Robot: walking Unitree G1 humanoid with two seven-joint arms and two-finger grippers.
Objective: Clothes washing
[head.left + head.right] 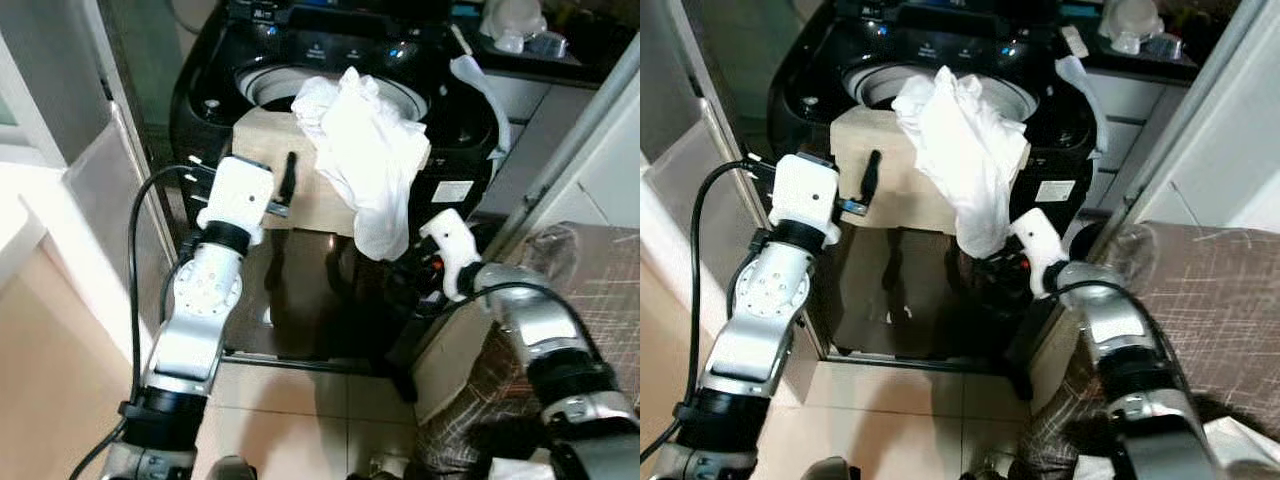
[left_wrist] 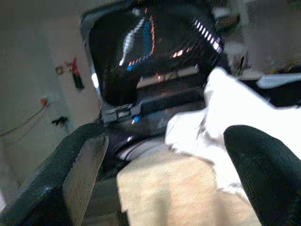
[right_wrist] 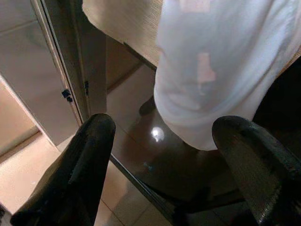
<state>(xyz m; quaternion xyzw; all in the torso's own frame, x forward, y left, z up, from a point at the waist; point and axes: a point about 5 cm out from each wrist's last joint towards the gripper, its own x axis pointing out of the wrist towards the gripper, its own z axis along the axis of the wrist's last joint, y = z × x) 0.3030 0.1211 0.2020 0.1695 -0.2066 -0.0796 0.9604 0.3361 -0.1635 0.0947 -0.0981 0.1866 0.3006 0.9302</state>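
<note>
A black top-loading washing machine (image 1: 205,110) stands ahead with its lid up and its drum mouth (image 1: 268,88) showing. A beige cloth (image 1: 262,140) is draped over its front rim. Over that lies a white garment (image 1: 365,150), its tail hanging down the machine's front. My left gripper (image 1: 282,188) is raised at the beige cloth's front, open, with the cloth (image 2: 188,188) and garment (image 2: 235,108) beyond its fingers. My right gripper (image 3: 160,141) is low before the machine, just under the garment's hanging end (image 3: 221,89), open and holding nothing.
A pale door panel (image 1: 105,200) stands close on the left. A white cabinet (image 1: 610,165) and a counter with small items (image 1: 520,30) are on the right. A brown checked fabric (image 1: 590,265) lies by my right arm. Tiled floor (image 1: 290,400) is below.
</note>
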